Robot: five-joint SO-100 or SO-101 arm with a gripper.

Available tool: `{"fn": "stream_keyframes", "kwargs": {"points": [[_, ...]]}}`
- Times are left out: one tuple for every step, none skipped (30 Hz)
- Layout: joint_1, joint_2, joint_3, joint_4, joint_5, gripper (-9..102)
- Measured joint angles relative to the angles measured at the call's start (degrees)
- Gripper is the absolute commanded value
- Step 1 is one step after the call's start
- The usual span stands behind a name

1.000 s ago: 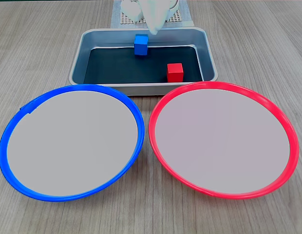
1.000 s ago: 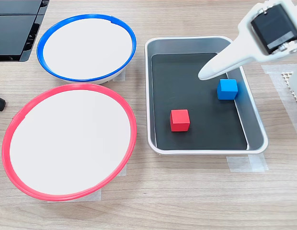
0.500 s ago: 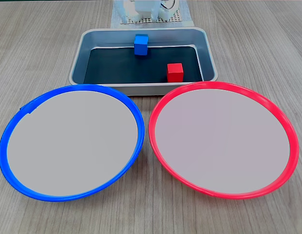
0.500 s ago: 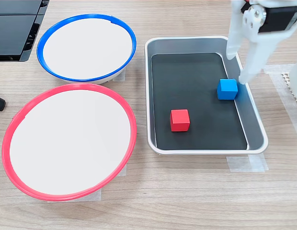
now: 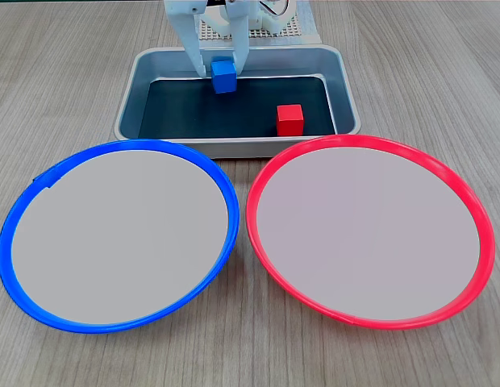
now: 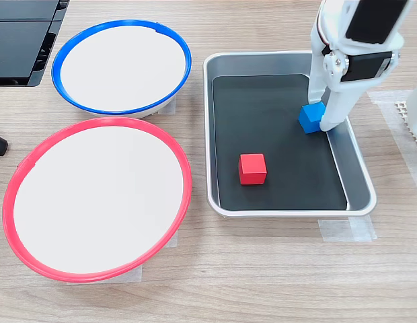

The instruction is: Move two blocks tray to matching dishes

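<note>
Both fixed views show a pale wood-grain tabletop (image 5: pixel 443 56) carrying everything. The largest things on it are the two round dishes with pale grey centres: the red-rimmed dish (image 5: pixel 369 232) and the blue-rimmed dish (image 5: pixel 117 234), lying side by side with their rims nearly touching. In the other fixed view the blue-rimmed dish (image 6: pixel 121 67) is at the upper left and the red-rimmed dish (image 6: pixel 97 198) below it.

Just beyond the dishes sits the grey metal tray (image 5: pixel 238 101) with raised walls and a dark floor; its near wall is close to both rims. In the second fixed view the tray (image 6: pixel 286 134) stands to the right of the dishes, with clear tape at its lower corner.

A white arm (image 6: pixel 356 40) comes down over the tray's far side. Its hand (image 5: pixel 223 74) has one white finger on each side of the blue block (image 5: pixel 223 76), the fingers narrowly parted and pressed against the cube's sides. The blue block (image 6: pixel 311 118) is inside the tray near the wall by the arm; whether it rests on the floor or is slightly raised I cannot tell.

The red block (image 5: pixel 289 119) lies loose on the tray floor, well apart from the hand, seen at (image 6: pixel 252 168) in the other fixed view.
</note>
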Motion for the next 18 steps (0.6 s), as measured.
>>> {"fn": "stream_keyframes", "kwargs": {"points": [[-0.35, 0.00, 0.00, -0.35, 0.53, 1], [-0.88, -0.09, 0.00, -0.44, 1.32, 0], [-1.67, 0.00, -0.26, -0.62, 2.29, 0], [-2.11, -0.09, -0.70, -0.79, 3.16, 0], [-2.37, -0.09, -1.76, -0.79, 4.66, 0], [-2.99, -0.09, -3.16, -1.05, 6.24, 0], [-4.04, -0.70, -5.36, -0.97, 8.17, 0], [-5.10, -1.41, -7.82, -1.58, 10.55, 0], [-5.98, -2.81, -11.16, -2.29, 13.36, 0], [-6.59, -4.75, -15.29, -3.87, 17.23, 0], [-6.94, -6.59, -18.72, -4.48, 20.04, 0], [-6.94, -9.67, -23.73, -5.71, 23.29, 0], [-7.03, -12.57, -27.95, -6.77, 26.37, 0], [-7.03, -16.00, -32.34, -7.56, 28.04, 0], [-7.03, -19.69, -36.56, -9.23, 30.76, 0], [-7.03, -25.31, -42.63, -10.37, 32.34, 0], [-6.94, -27.86, -45.09, -10.99, 33.75, 0], [-6.68, -29.53, -46.23, -11.60, 33.40, 0]]}}
